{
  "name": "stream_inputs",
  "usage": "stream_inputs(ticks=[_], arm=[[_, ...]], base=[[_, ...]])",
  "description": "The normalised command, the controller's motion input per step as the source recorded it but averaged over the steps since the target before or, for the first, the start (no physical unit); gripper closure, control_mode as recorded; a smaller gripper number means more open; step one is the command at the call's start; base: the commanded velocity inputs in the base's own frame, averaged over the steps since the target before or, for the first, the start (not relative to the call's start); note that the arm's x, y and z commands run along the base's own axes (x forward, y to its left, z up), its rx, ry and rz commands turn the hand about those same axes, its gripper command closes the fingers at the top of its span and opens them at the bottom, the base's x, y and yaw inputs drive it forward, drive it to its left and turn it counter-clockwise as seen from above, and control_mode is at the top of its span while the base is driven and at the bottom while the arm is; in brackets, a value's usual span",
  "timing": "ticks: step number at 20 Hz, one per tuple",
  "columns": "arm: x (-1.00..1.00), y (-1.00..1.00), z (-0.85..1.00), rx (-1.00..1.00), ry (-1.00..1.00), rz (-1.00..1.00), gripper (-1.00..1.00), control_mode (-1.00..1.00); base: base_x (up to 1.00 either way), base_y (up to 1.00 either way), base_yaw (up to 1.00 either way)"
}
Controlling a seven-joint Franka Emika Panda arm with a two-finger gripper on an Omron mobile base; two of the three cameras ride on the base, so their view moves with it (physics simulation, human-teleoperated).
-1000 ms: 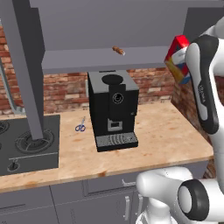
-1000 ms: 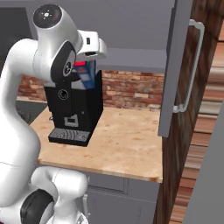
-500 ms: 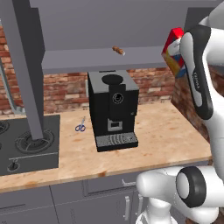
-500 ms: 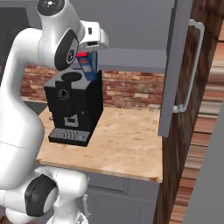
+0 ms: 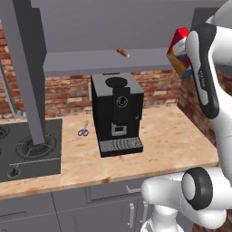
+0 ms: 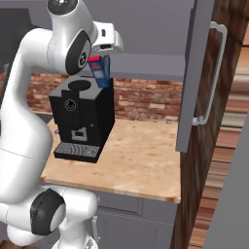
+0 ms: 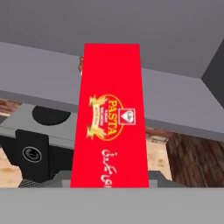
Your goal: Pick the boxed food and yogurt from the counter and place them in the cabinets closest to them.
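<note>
Open grey cabinets (image 5: 104,61) are faced. Boxed food (image 5: 178,52) is pinched in the gripper (image 6: 99,61) and has been raised nearer shelf level since a second ago; placement is judged imminent.

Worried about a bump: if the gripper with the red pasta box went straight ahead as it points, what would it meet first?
Probably the grey upper cabinet's inner shelf or back wall; the gripper holds the red pasta box toward the open cabinet. Depth is unclear.

- The boxed food (image 7: 110,127), a red pasta carton, is hanging tilted in the air beside the shelf of the open grey cabinets (image 5: 90,61), above the counter (image 5: 167,140).
</note>
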Motion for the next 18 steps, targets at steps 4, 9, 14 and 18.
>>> stream_inputs(ticks=[4, 9, 14, 18], arm=[[0.23, 0.0, 0.0, 0.0, 0.0, 0.0, 1.0, -1.0], [0.32, 0.0, 0.0, 0.0, 0.0, 0.0, 1.0, -1.0], [0.39, 0.0, 0.0, 0.0, 0.0, 0.0, 1.0, -1.0], [0.47, 0.0, 0.0, 0.0, 0.01, 0.0, 1.0, -1.0]], base=[[0.0, 0.0, 0.0], [0.0, 0.0, 0.0], [0.0, 0.0, 0.0], [0.0, 0.0, 0.0]])
